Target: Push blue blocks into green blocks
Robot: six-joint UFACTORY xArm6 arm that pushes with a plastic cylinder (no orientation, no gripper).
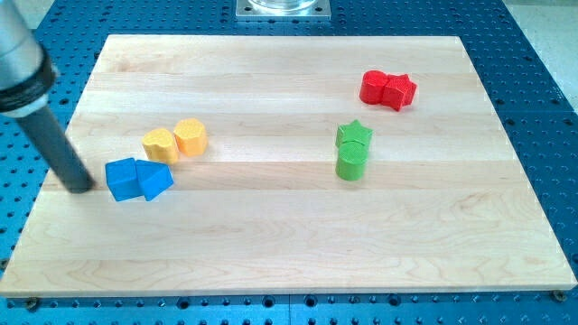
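On the bench (271, 244), my tip (81, 188) rests near the view's left edge, just left of the blue cube (122, 179). The blue prism (155, 181) touches that cube on its right. Just above and right of them sit the yellow blocks (161, 144) (191, 135), side by side and touching. Well apart, right of centre, the green star (355, 135) touches the green cylinder (352, 162) below it. Toward the view's top right, the red blocks (375, 87) (400, 90) lie side by side, touching.

One camera looks steeply down over the whole wooden board (289, 235).
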